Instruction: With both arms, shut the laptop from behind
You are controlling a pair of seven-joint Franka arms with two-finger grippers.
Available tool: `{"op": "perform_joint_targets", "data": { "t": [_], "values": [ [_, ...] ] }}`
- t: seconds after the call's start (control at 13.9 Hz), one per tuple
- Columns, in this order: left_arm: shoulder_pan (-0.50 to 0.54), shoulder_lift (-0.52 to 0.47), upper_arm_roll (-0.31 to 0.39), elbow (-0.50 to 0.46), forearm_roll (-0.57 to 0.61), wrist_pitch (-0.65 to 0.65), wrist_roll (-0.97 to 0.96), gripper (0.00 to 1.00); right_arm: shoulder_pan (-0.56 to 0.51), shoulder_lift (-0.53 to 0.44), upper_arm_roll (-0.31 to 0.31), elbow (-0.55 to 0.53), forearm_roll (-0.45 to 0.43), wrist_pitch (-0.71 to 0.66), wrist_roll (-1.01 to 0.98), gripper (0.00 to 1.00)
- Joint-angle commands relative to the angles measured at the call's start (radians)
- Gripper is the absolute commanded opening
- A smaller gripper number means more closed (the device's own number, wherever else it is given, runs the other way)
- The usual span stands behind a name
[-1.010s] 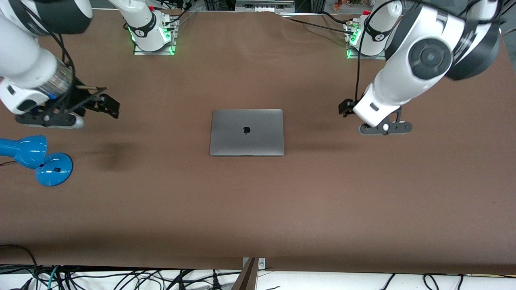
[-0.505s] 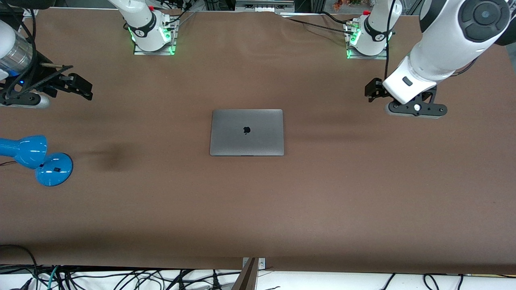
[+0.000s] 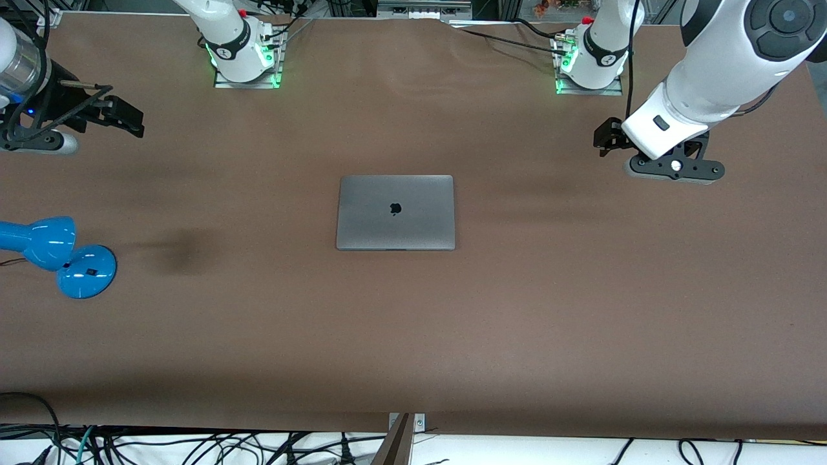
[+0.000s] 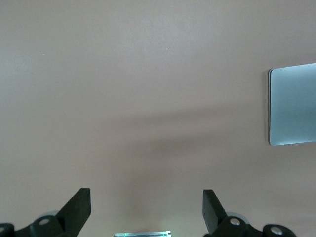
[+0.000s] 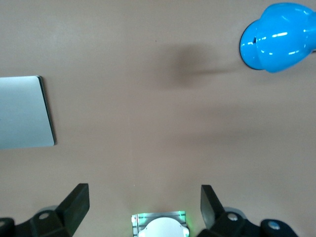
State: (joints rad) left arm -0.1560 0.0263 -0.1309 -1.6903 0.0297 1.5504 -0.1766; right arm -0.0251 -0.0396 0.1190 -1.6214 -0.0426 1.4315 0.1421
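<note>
Mid-table: laptop (image 3: pixel 395 212) shut | left claw (image 4: pixel 146 210) spread | right claw (image 5: pixel 144 207) spread

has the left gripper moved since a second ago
Yes. The left gripper has pulled away from the laptop, toward the left arm's end of the table and its base.

Counter (image 3: pixel 517 336) was a brown surface. The laptop (image 3: pixel 395 212) lay flat on it with lid shut, logo up. A blue lamp (image 3: pixel 55 253) lay on the counter well apart from the laptop, toward the right arm's end and slightly nearer the front camera.
</note>
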Motion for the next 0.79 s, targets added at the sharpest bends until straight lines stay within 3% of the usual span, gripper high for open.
{"op": "perform_joint_targets", "data": {
  "t": [0.0,0.72],
  "values": [
    [-0.017,-0.129,0.016,-0.170,0.010,0.085,0.022,1.00,-0.009,-0.034,0.002,-0.026,0.027,-0.013,-0.012,1.00],
    [-0.011,-0.083,0.016,-0.114,-0.028,0.069,0.043,1.00,-0.009,-0.016,0.004,-0.054,0.032,0.000,-0.013,1.00]
  ]
}}
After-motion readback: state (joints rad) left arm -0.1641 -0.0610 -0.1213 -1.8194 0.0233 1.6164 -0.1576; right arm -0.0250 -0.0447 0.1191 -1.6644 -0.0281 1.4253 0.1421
